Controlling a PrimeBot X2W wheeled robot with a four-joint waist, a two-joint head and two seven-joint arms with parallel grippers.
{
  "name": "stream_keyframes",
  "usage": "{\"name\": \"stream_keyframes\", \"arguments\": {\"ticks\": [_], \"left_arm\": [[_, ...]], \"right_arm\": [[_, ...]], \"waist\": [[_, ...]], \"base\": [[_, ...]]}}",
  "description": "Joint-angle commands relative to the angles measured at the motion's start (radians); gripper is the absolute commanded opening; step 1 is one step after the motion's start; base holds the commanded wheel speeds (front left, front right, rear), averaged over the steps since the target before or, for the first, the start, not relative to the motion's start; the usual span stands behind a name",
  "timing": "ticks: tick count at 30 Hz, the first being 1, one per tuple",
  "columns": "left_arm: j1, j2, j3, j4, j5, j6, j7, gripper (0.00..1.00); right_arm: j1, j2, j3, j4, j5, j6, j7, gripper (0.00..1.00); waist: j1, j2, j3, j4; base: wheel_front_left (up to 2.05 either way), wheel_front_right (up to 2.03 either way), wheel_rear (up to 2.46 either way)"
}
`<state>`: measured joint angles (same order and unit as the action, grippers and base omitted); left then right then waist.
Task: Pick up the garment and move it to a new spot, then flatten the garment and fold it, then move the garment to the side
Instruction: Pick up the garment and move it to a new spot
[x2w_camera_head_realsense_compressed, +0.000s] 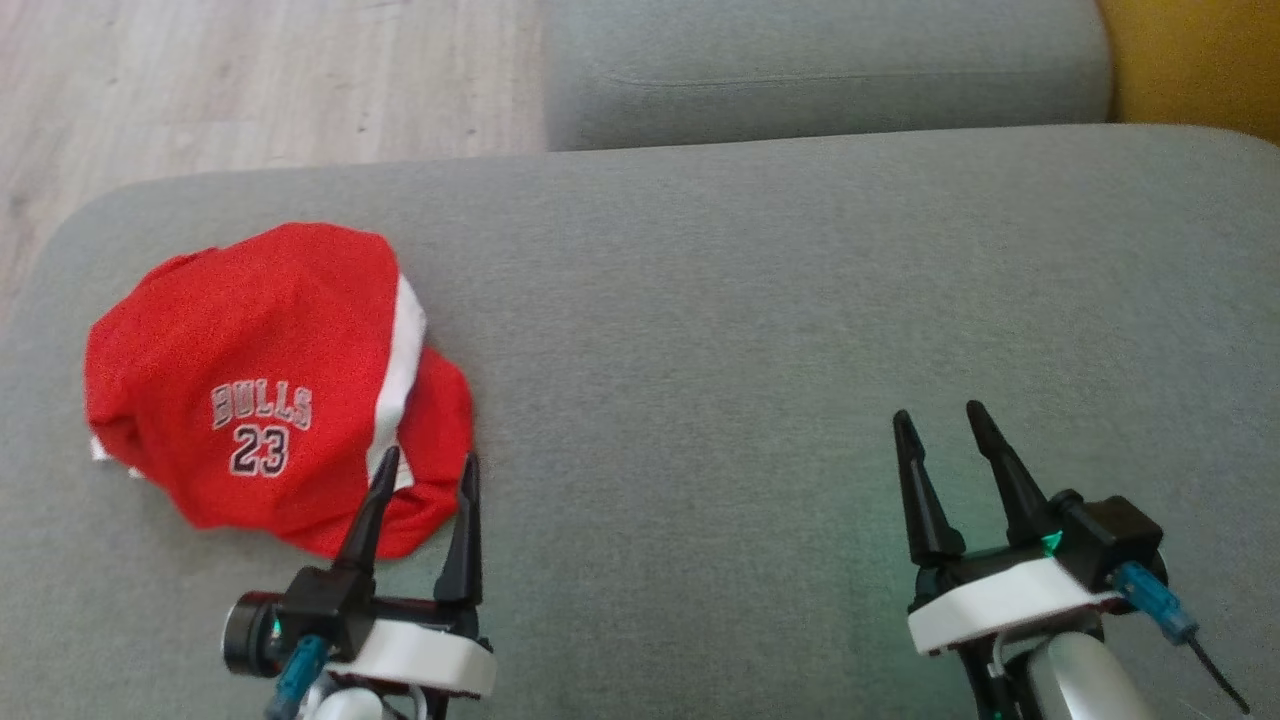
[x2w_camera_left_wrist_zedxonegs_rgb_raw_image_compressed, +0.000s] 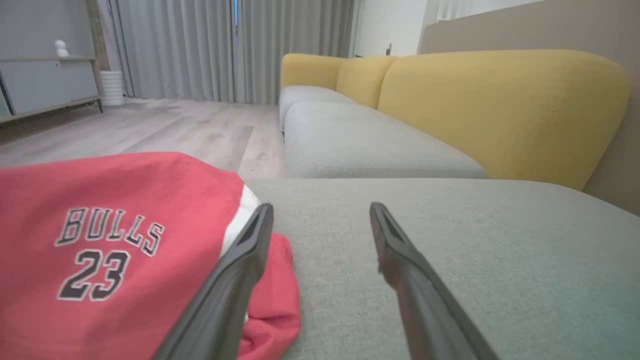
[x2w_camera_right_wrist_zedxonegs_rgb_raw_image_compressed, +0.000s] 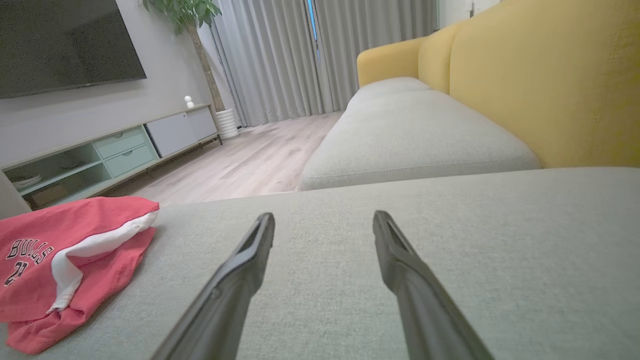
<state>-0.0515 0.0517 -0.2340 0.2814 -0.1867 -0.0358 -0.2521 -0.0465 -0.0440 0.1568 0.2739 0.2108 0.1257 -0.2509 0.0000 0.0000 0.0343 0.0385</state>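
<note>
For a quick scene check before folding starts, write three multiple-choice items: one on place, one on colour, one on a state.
1. Where on the grey cushion is the garment? A. robot's left B. centre C. robot's right
2. What colour is its side stripe? A. black B. white C. yellow
3. How is the left gripper? A. shut on the garment B. shut, empty C. open, empty
Key: A, it lies at the head view's left; B, a white band crosses the red cloth; C, its jaws stand apart, holding nothing.

Grey sofa with yellow backrests, pale wood floor, grey curtains.
</note>
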Motion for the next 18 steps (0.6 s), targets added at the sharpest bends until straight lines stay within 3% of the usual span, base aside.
{"name": "stream_keyframes", "arguments": {"ticks": [1, 5, 18], "left_arm": [[-0.029, -0.001, 0.041, -0.031, -0.002, 0.011, -0.01, 1.0], [-0.021, -0.001, 0.066, -0.037, -0.006, 0.031, -0.01, 1.0], [0.006, -0.001, 0.123, -0.055, -0.007, 0.036, -0.01, 1.0]], "right_arm": [[-0.01, -0.006, 0.034, -0.026, 0.007, 0.005, -0.011, 1.0], [-0.005, -0.006, 0.061, -0.019, 0.017, 0.005, -0.011, 1.0], [-0.003, -0.006, 0.126, -0.007, 0.047, 0.005, -0.011, 1.0]], "waist": [[0.0, 0.0, -0.006, 0.031], [0.0, 0.0, -0.01, 0.087], [0.0, 0.0, -0.015, 0.271]], "base": [[0.0, 0.0, 0.0], [0.0, 0.0, 0.0], [0.0, 0.0, 0.0]]}}
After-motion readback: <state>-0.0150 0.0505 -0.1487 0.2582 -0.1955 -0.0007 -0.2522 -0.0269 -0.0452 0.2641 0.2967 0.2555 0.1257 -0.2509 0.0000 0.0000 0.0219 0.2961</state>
